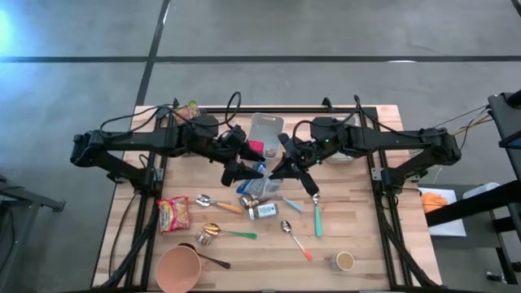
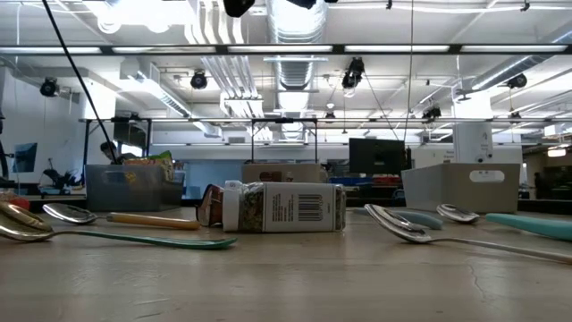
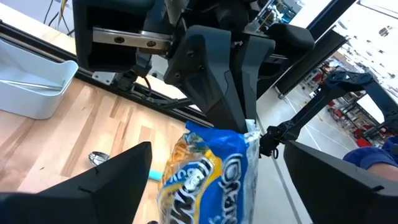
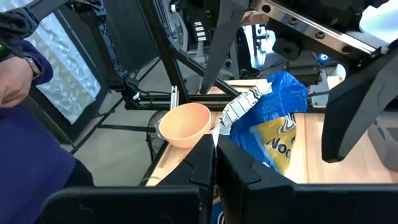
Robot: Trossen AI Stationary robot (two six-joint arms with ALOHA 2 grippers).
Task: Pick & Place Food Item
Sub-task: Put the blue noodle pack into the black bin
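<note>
A blue and yellow noodle bag point(image 3: 205, 174) hangs above the middle of the table point(image 1: 358, 220), between my two grippers. My right gripper point(image 4: 214, 155) is shut on the bag; in the high view it sits at the centre point(image 1: 278, 168). My left gripper point(image 3: 217, 149) faces it from the table's left point(image 1: 242, 168). It is open, with one finger on each side of the bag point(image 1: 259, 185), touching nothing that I can see. The low view shows not the bag but only bits of the grippers, at its top edge. My right gripper pinches the bag's crimped top edge point(image 3: 250, 127) between its two shut fingers point(image 3: 217, 93). The fingers slant down at it from the table's right side. The bag hangs below them, upright and lifted clear of the table.
Below the grippers lie a small jar point(image 1: 262, 212) on its side and several spoons point(image 1: 297, 240). A red ramen pack point(image 1: 172, 213) and a peach bowl point(image 1: 177, 268) sit at the near left, a cup point(image 1: 344, 260) at the near right, and a grey tray point(image 1: 264, 130) at the far edge.
</note>
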